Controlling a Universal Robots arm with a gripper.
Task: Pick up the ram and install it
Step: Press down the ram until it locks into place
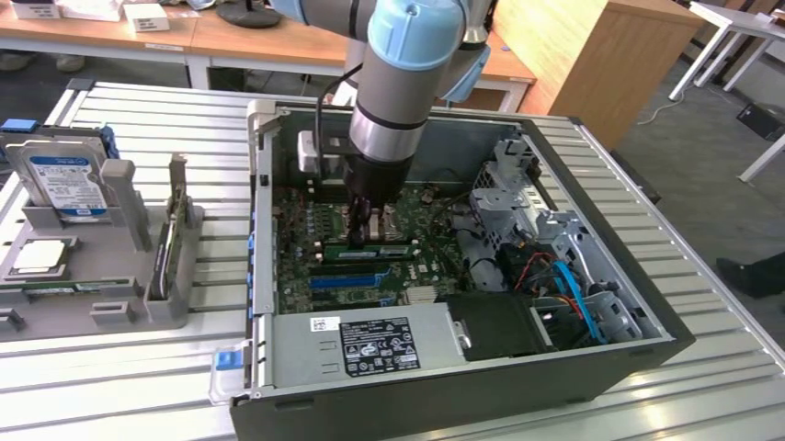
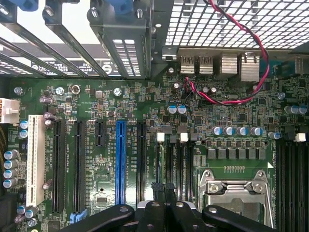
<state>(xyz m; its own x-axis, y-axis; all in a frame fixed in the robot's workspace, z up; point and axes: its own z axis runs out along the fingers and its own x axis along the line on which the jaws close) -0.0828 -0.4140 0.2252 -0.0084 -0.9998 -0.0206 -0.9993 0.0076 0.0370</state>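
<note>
Gripper (image 1: 359, 237) fingers pressed together, tip down inside the case | ram (image 1: 366, 250) sits right under it on the motherboard (image 1: 322, 241) | stick's long axis runs 9-to-3 in the exterior view.

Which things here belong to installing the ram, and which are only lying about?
Belong to the job: gripper, shut; the ram at its tips; motherboard; open computer case.

Lying about: hard drive; upright card; grey holder that carries them.
</note>
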